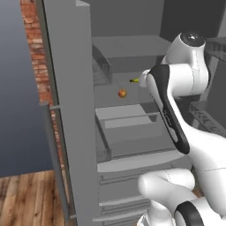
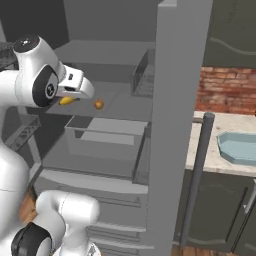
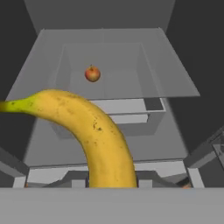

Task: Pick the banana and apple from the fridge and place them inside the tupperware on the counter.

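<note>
Your fingers are closed on the banana (image 3: 103, 140), which rises from the bottom centre of the hand view and curves off to its left edge; the fingertips themselves are hidden beneath the fruit, so you cannot judge how deep the hold is. In the right base view the banana shows as a yellow sliver at middle left, under the white hand, raised off the fridge (image 2: 172, 125) shelf. I judge the step in hand to be carrying it out, so back the hand straight out of the opening before you swing, keeping the long stem end away from the shelf edges and the open door that stands in the centre of that view. The apple (image 3: 92, 74) sits further in on the shelf, upper centre of the hand view, well apart from the banana; leave it undisturbed. The tupperware (image 2: 239, 148) waits on the surface (image 2: 210, 150) at the right edge, beyond the door.
</note>
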Tool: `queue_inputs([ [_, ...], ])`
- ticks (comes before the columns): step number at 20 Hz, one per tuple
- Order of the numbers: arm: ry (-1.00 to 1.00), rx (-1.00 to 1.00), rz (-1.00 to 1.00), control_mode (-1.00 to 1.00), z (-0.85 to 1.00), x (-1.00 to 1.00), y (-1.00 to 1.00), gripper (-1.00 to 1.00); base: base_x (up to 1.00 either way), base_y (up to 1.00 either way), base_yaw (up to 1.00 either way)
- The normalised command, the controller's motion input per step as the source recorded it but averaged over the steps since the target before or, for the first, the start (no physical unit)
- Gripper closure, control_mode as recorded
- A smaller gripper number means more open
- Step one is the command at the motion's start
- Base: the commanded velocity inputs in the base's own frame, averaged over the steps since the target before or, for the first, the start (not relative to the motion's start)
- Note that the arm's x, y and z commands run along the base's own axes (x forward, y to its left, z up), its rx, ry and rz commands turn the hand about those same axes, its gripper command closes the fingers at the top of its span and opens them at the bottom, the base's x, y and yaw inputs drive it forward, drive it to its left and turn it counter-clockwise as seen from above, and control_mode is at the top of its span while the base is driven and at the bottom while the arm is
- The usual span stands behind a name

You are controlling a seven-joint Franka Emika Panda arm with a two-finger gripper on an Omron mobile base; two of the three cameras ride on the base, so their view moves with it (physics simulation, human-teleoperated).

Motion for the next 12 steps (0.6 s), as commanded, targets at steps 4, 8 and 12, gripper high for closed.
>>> queue_inputs([
  [4, 0.0, 0.0, 0.0, 1.0, 0.0, 0.0, 0.0, 1.0, 0.54, 0.07, -0.13],
  [8, 0.0, 0.0, 0.0, 1.0, 0.0, 0.0, 0.0, 1.0, -0.02, 0.16, -0.17],
  [12, 0.0, 0.0, 0.0, 1.0, 0.0, 0.0, 0.0, 1.0, -0.05, 0.17, -0.3],
])
